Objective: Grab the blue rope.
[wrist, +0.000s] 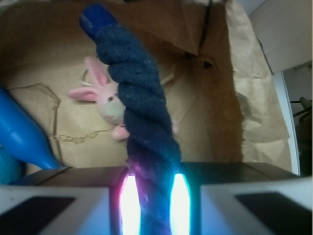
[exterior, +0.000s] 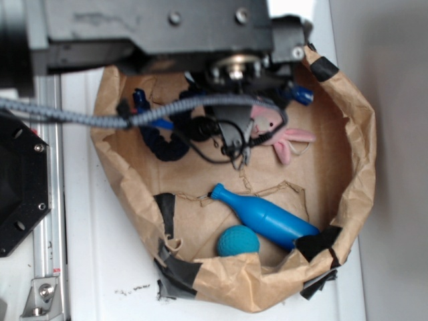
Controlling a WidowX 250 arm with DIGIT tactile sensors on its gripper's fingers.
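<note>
In the wrist view the gripper (wrist: 155, 208) was clamped on the blue rope (wrist: 142, 117), its two glowing fingers (wrist: 129, 205) pressed against either side of the twisted navy strand at the bottom centre of the frame. From there the rope ran up to a bright blue capped end (wrist: 97, 15) near the top, crossing in front of the pink plush bunny (wrist: 106, 100) lying on the brown paper. The bright blue bottle-shaped toy (wrist: 22, 132) showed at the left edge.

In the exterior view the rope (exterior: 164, 144) lay in the upper part of the paper-lined bin (exterior: 354, 167), partly hidden under the arm, so its full course there was hard to follow. The bottle toy (exterior: 264, 217) and a teal ball (exterior: 237, 241) sat in the lower part, well apart from the rope.
</note>
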